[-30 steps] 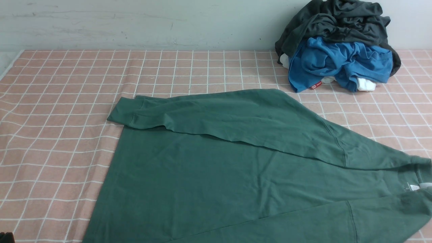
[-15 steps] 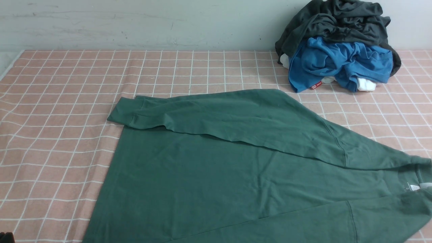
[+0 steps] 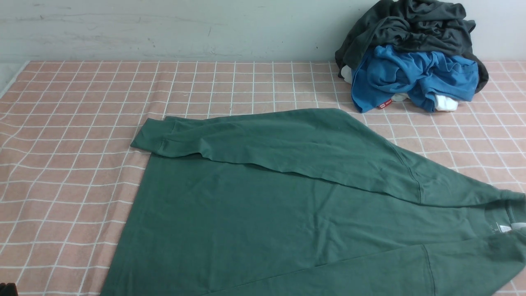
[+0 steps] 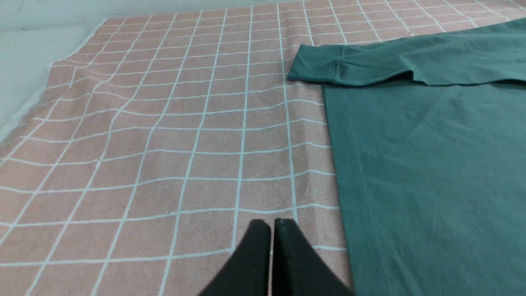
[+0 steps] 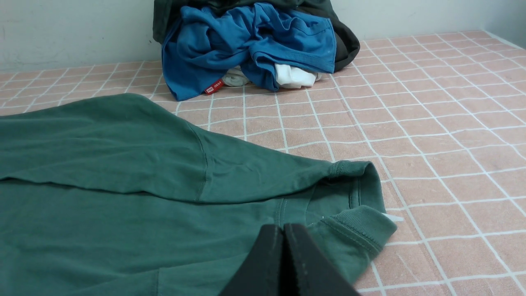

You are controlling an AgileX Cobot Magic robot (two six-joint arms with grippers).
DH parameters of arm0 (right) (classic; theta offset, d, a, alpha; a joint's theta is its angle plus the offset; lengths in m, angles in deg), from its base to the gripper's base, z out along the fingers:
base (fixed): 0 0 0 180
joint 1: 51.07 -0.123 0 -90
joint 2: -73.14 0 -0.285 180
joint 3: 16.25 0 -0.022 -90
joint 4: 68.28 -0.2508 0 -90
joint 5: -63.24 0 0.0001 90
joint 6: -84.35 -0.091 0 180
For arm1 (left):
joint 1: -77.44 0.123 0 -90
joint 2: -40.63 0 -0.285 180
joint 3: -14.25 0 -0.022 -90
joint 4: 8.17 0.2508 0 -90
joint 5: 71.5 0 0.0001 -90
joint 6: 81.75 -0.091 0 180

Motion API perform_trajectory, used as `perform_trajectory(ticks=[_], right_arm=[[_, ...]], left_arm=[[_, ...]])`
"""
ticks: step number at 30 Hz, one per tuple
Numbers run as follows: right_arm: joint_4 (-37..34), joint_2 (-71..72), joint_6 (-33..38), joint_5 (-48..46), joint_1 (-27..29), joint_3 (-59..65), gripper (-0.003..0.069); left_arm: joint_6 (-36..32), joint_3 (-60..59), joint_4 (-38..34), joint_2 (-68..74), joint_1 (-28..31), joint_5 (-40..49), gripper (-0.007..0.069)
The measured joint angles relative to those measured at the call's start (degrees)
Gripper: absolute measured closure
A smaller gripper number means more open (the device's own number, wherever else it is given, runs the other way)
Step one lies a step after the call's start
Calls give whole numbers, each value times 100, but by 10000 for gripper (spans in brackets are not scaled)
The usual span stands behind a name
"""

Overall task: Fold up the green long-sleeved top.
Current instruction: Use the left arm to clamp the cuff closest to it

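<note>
The left claw (image 4: 271,225), tips pressed together and holding nothing, sits over bare checked surface (image 4: 164,135) just beside the hem (image 4: 349,172) of the top (image 3: 287,213). The right claw (image 5: 283,227), likewise closed and empty, is above the collar (image 5: 357,230). The top lies flat across the near middle of the surface, hem to the left and collar to the right, with one sleeve (image 3: 267,144) laid across its far part. The likely risks: a pinch at the hem could gather the surface's covering too and drag it, or take only one layer and skew the fold, and lifting could slide the sleeve off. Count: two claws, one top, and one pile (image 3: 411,53) at the far right with one dark garment, one blue, and white bits I cannot separate.
</note>
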Motion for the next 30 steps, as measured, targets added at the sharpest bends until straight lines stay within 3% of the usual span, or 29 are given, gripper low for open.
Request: perform_trajectory(ticks=[17,20,24,25,26,27,28,30], right_arm=[[-209,0,-12,0,0,0,673],[-796,0,-104,-11,0,0,673],[-3137,0,-976,-75,0,6,673],[-3366,0,-1012,-87,0,6,673],[-4204,0,-1241,-63,0,-5,673],[-4380,0,-1254,-52,0,-5,673],[-4983,0,-1279,-36,0,-7,673],[-5247,0,-1210,-36,0,-7,673]], left_arm=[[130,-22,363,0,0,-90,627],[739,-64,-362,0,0,-345,627],[2320,-69,-2799,0,0,-911,627],[2372,-69,-2799,0,0,-929,627],[2641,-69,-3521,0,0,-1005,627],[2647,-69,-3579,0,0,-1020,627],[2578,-69,-3899,0,0,-1060,627],[2384,-69,-4026,0,0,-1078,627]])
